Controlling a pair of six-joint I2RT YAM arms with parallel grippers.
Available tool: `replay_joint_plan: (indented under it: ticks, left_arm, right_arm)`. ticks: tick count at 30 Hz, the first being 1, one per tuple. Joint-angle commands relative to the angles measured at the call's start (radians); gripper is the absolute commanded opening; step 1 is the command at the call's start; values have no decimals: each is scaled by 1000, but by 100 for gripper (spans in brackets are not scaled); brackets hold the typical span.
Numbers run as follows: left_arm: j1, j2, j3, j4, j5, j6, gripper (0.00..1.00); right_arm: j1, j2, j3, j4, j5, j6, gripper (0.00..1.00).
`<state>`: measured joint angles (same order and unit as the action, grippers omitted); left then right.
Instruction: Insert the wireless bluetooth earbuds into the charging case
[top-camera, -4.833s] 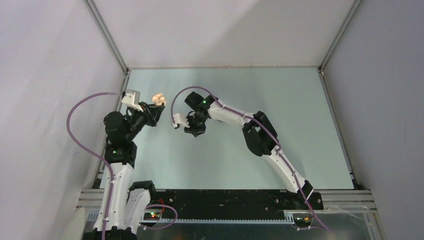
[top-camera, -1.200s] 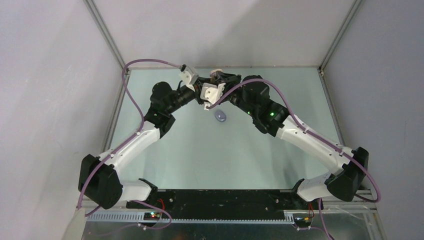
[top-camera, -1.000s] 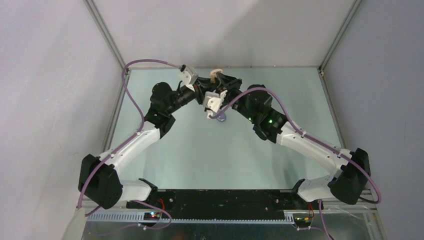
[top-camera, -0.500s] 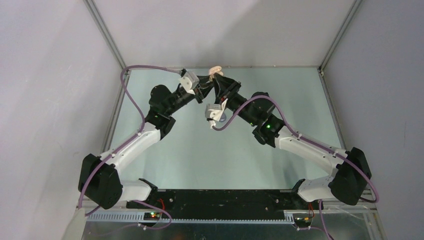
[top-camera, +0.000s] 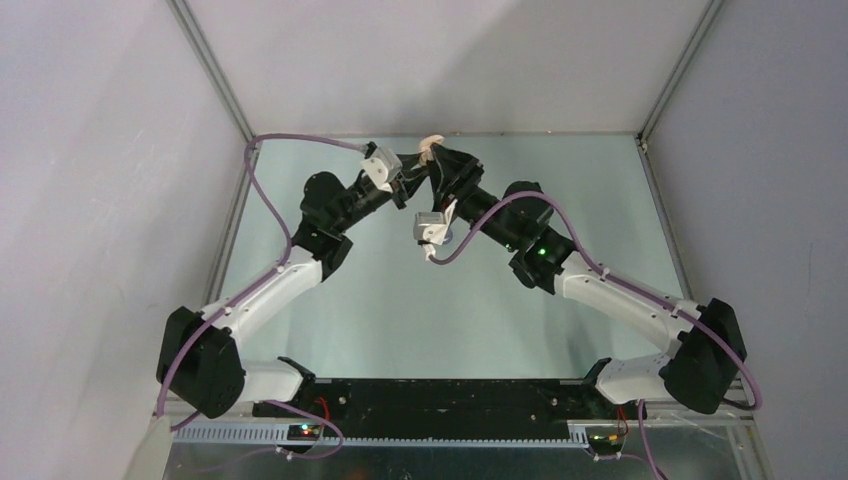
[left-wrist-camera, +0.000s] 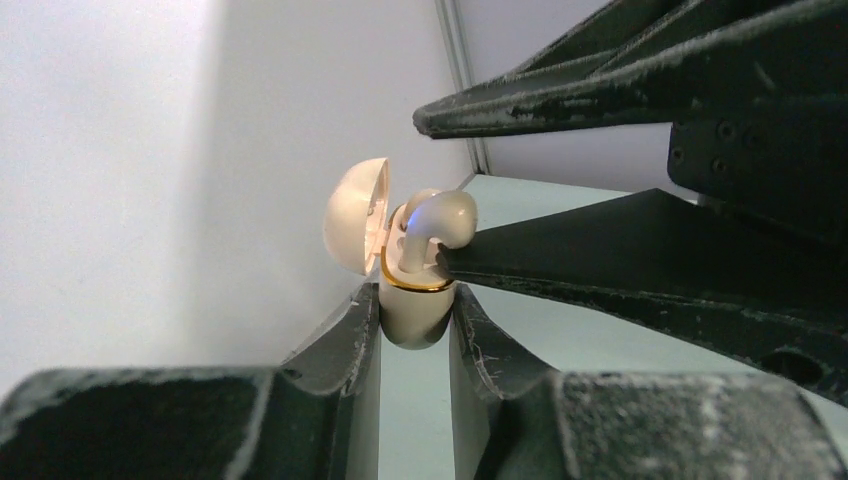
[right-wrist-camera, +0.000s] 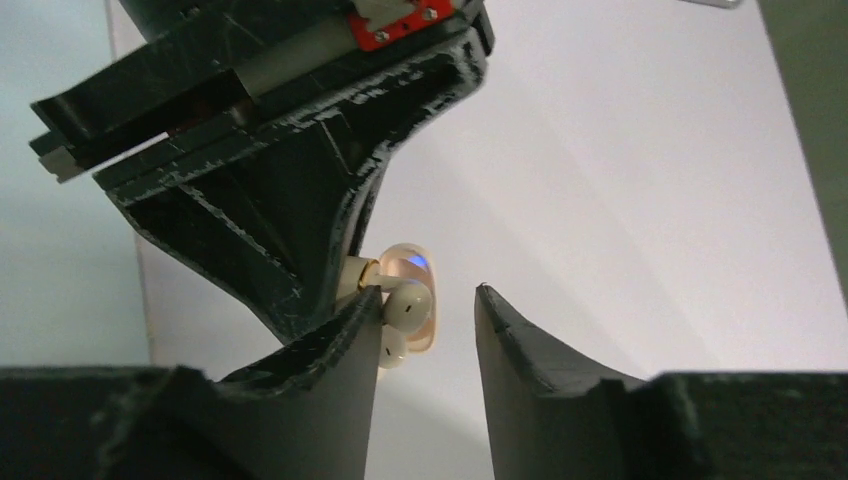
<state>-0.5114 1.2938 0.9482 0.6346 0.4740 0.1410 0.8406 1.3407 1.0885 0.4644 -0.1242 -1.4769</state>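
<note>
Earbud (left-wrist-camera: 440, 220), cream, sits stem-down in the socket of the charging case (left-wrist-camera: 410, 325). Its rounded head stands proud of the gold rim and leans toward my right hand (right-wrist-camera: 428, 292). My left hand (left-wrist-camera: 412, 295) clamps the case body upright, with the lid (left-wrist-camera: 355, 215) swung open to the side away from the right hand. The case is held off the table (top-camera: 350, 300), near its far edge. My right hand reaches in from the opposite side, fingers parted and gripping nothing. One finger (left-wrist-camera: 600, 270) touches the bud's head; the other stands clear above it. Right is nearer, so I judge a push along the case's axis should seat the bud.
</note>
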Motion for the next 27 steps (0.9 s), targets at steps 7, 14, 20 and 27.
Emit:
replay_joint_plan:
  ticks: [7, 14, 20, 27]
  left_arm:
    - [-16, -37, 9, 125, 28, 10, 0]
    - [-16, -31, 12, 119, 63, -6, 0]
    - [-14, -39, 9, 81, 55, 10, 0]
    - [68, -35, 9, 6, -20, -115, 0]
  right_arm:
    - [-24, -84, 66, -332, -58, 98, 63]
    - [-15, -64, 104, -345, -10, 161, 66]
    - [-7, -88, 110, -309, 24, 195, 66]
    - [-19, -243, 87, -623, 18, 362, 67]
